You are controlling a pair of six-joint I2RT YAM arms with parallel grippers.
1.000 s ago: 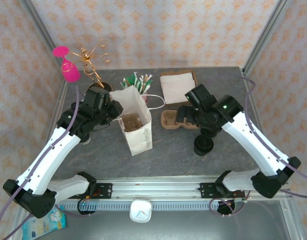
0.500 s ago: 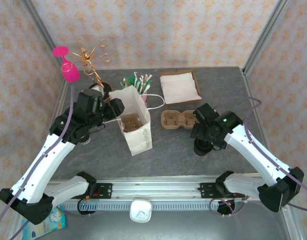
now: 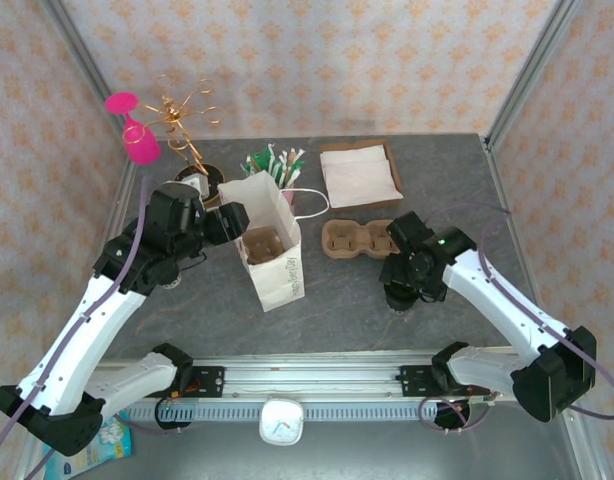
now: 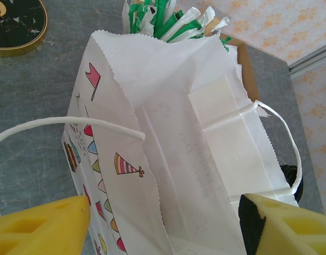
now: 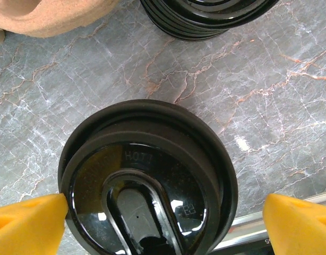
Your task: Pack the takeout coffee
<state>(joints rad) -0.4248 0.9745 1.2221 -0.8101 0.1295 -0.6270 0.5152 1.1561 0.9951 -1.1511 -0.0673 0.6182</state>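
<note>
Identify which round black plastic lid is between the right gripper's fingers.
The lone black lid embossed HOT, flanked by yellow fingers of the right gripper; the stacked black lids sit farther off.

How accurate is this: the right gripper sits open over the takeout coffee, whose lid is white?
Wrong on colour: the lid is black, not white. The right wrist view shows the open right gripper over the takeout coffee, as stated.

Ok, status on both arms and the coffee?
Right gripper open, fingers straddling the black-lidded takeout coffee cup. Left gripper open at the white paper bag's rim. Nothing blocking.
</note>
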